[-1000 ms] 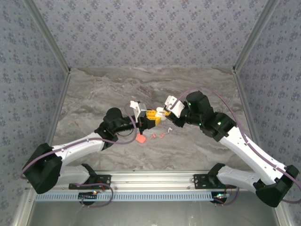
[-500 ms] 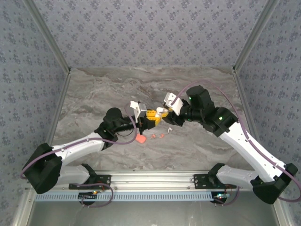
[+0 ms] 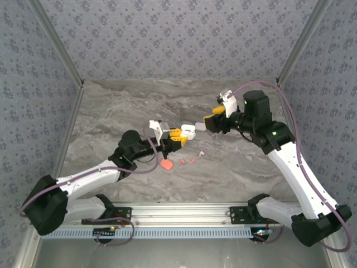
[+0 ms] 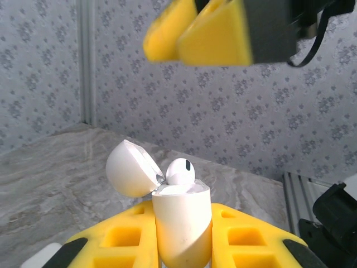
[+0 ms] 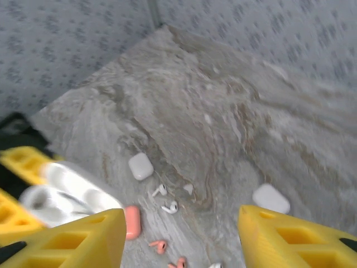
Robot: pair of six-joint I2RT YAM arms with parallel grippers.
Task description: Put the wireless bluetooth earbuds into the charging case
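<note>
Grey veined marble is covering the table (image 3: 111, 106), and walls (image 3: 167, 33) papered in a blue-grey flower print are closing it in on three sides, with bare metal posts (image 3: 62, 50) running down the corners. Near the middle, the left gripper (image 3: 177, 135) is clamping a white charging case (image 4: 181, 223) upright between its yellow fingers (image 4: 268, 240). The lid (image 4: 131, 167) is hanging open to one side and one white earbud (image 4: 180, 170) is sitting in the top of the case. The right gripper (image 5: 178, 240) is hovering above and beyond the case, apart from it, its jaws standing wide with nothing between them. Loose earbuds (image 5: 170, 207), some white and some salmon, are lying on the marble beside a salmon case (image 5: 132, 220), with two shut white cases (image 5: 140, 166) resting farther off
</note>
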